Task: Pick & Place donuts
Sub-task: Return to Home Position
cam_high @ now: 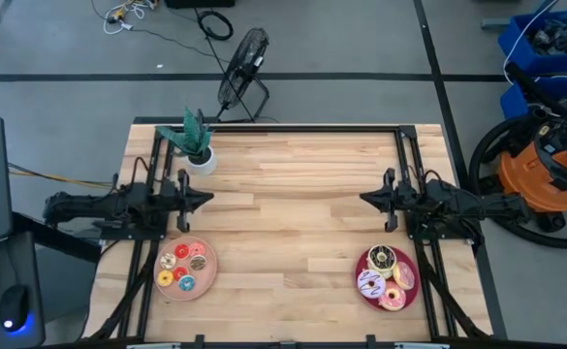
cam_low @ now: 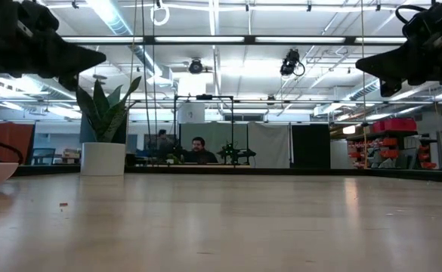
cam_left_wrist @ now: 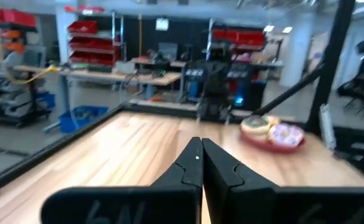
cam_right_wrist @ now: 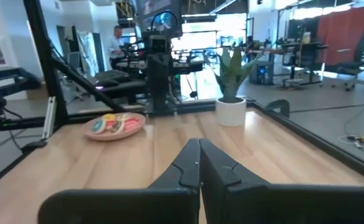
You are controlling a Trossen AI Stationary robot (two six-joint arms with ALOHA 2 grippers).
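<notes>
Several tiny donuts point(cam_high: 182, 267), red, yellow, blue and pink, lie on a pink plate point(cam_high: 208, 272) at the table's near left. Larger iced donuts point(cam_high: 386, 276), chocolate, white, purple and pink, sit on a crimson plate point(cam_high: 365, 269) at the near right. My left gripper point(cam_high: 209, 200) hovers shut above the table, beyond the pink plate, pointing right. My right gripper point(cam_high: 363, 199) hovers shut beyond the crimson plate, pointing left. The left wrist view shows the shut fingers point(cam_left_wrist: 200, 163) and the crimson plate point(cam_left_wrist: 272, 134); the right wrist view shows the shut fingers point(cam_right_wrist: 198, 158) and the pink plate point(cam_right_wrist: 114, 125).
A white potted green plant point(cam_high: 196, 145) stands at the far left of the table. A black frame point(cam_high: 302, 127) runs along the table's far edge. The wooden middle of the table point(cam_high: 293, 223) lies between the two grippers. A person point(cam_low: 198, 151) sits in the room behind.
</notes>
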